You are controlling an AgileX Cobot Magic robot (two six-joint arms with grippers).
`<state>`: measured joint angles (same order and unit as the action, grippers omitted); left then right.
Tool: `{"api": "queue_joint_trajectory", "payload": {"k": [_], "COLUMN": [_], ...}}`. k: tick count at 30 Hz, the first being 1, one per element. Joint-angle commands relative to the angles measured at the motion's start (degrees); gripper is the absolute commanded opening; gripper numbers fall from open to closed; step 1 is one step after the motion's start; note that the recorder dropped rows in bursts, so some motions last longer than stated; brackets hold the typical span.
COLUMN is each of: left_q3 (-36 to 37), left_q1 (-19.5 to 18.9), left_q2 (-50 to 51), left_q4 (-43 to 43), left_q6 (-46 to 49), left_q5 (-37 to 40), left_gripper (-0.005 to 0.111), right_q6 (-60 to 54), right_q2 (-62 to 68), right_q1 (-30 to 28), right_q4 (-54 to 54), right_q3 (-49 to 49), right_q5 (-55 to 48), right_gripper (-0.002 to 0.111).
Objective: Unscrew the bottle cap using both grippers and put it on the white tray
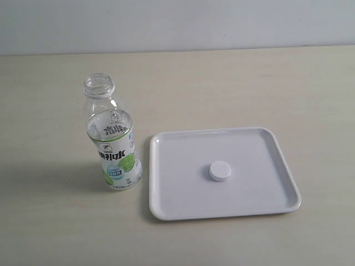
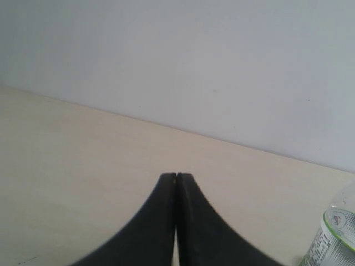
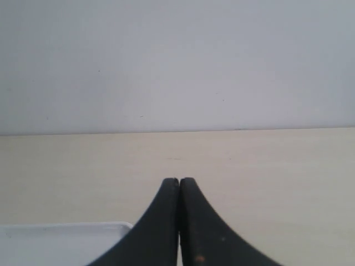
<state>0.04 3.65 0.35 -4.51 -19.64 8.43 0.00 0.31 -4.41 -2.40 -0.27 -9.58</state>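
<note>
Exterior view: the bottle cap (image 1: pixel 219 170) is seen lying near the middle of the white tray (image 1: pixel 255 194), and the uncapped bottle (image 1: pixel 113 149) stands upright just beside the tray. The jaws of the left gripper (image 2: pixel 176 176) and right gripper (image 3: pixel 178 180) are pressed together on nothing. The open bottle could be toppled if brushed by an arm. Its label's dark characters cannot be read clearly; a lime is pictured.
</note>
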Motion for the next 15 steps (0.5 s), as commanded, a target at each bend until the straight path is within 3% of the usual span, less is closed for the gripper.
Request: {"api": "queue_joint_trajectory", "payload": {"k": [1, 15], "left_q3": [0.0, 0.0], "left_q1": [0.3, 0.3], "left_q2": [-0.3, -0.3], "left_q4": [2.6, 2.3], "left_q6": [1.6, 1.6], "left_q5": [0.3, 0.3], "left_gripper": [0.002, 0.002], "right_q6": [0.0, 0.0], "right_q2": [-0.3, -0.3], "right_q1": [-0.3, -0.3], "right_q4": [-0.3, -0.3], "right_q3": [0.3, 0.3], "right_q5": [0.3, 0.3], "right_gripper": [0.0, 0.0]}}
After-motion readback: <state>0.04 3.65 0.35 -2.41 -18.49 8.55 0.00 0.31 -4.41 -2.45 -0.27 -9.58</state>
